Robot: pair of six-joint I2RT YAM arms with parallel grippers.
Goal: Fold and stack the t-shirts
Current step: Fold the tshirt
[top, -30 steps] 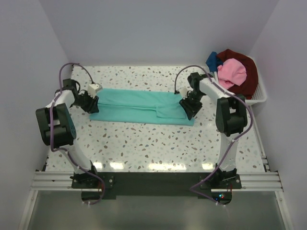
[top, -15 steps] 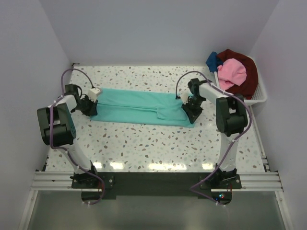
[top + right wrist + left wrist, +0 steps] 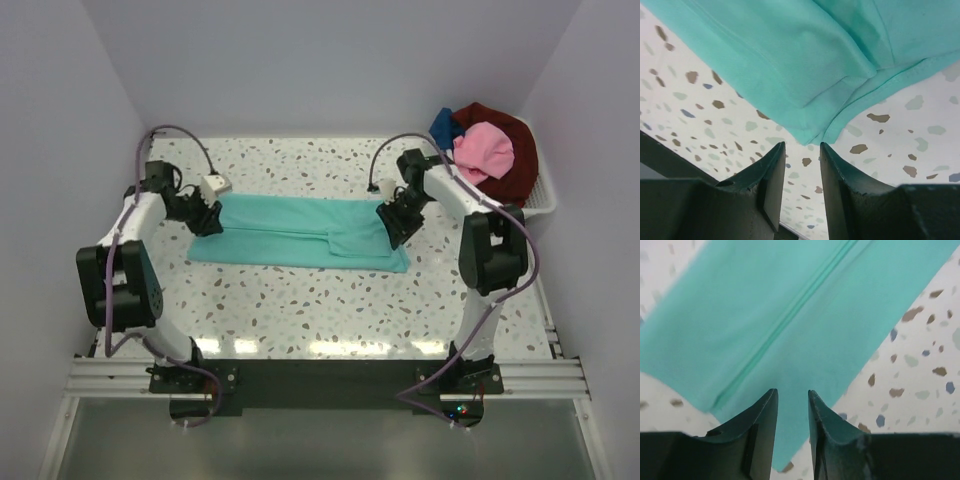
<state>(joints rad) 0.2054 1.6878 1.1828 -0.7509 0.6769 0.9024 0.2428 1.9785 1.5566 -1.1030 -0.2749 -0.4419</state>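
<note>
While the teal t-shirt [image 3: 300, 230] lies flat, shirts [image 3: 486, 150] fill the basket [image 3: 543, 203].

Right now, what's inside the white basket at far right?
The basket holds a heap of shirts. A pink shirt lies on top, a dark red shirt is behind and under it, and a blue shirt pokes out at the left. Anything lower is covered.
</note>
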